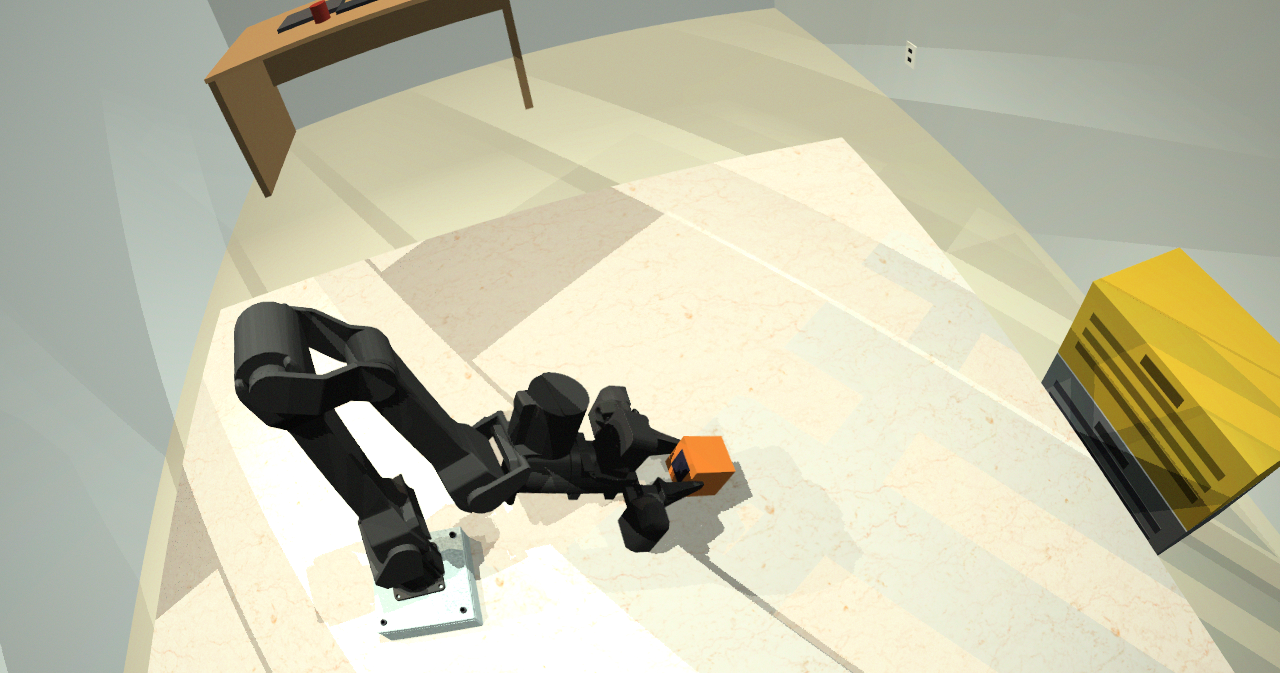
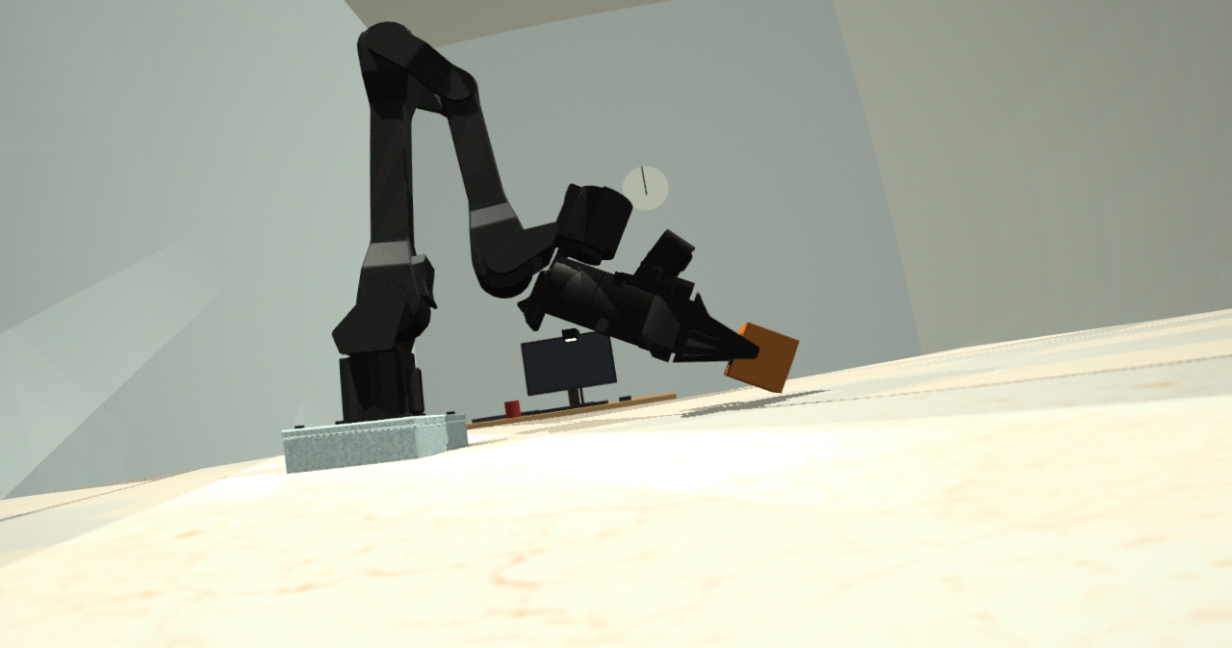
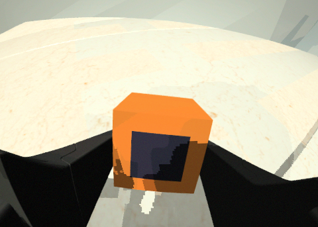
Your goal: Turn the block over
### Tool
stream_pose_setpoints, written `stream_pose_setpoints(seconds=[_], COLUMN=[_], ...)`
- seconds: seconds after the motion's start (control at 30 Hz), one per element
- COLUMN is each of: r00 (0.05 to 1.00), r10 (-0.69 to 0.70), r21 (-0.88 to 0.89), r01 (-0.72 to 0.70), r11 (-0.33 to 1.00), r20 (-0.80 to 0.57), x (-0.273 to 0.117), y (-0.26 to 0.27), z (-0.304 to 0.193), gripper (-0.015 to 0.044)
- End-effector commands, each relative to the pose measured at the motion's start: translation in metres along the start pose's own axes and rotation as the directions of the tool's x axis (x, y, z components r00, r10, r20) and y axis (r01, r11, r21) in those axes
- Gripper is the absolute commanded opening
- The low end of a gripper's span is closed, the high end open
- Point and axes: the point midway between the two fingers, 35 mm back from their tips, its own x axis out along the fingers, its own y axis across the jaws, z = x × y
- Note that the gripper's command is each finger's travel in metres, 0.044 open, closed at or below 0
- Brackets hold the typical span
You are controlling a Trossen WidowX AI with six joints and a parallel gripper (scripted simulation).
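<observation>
Gripping the tilted block (image 1: 707, 466) (image 2: 769, 358) (image 3: 160, 121), the gripper (image 1: 687, 468) (image 2: 751, 351) (image 3: 158, 139) seems mid-turn, mark toward six o'clock in the wrist view; next, level and lower it.
</observation>
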Motion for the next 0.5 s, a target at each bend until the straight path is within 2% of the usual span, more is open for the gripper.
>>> stream_pose_setpoints(seconds=[0.0, 0.37, 0.4, 0.47], r00=[1.0, 1.0, 1.0, 1.0], r10=[-0.006, -0.006, -0.006, -0.006], r21=[-0.007, -0.007, -0.007, -0.007], r01=[0.006, 0.006, 0.006, 0.006], r11=[1.0, 1.0, 1.0, 1.0], r20=[0.002, 0.002, 0.002, 0.002], x=[-0.0002, -0.0002, -0.0002, -0.0002], y=[-0.0008, -0.0008, -0.0008, -0.0008], z=[0.0, 0.0, 0.0, 0.0], gripper=[0.0131, 0.042, 0.044, 0.044])
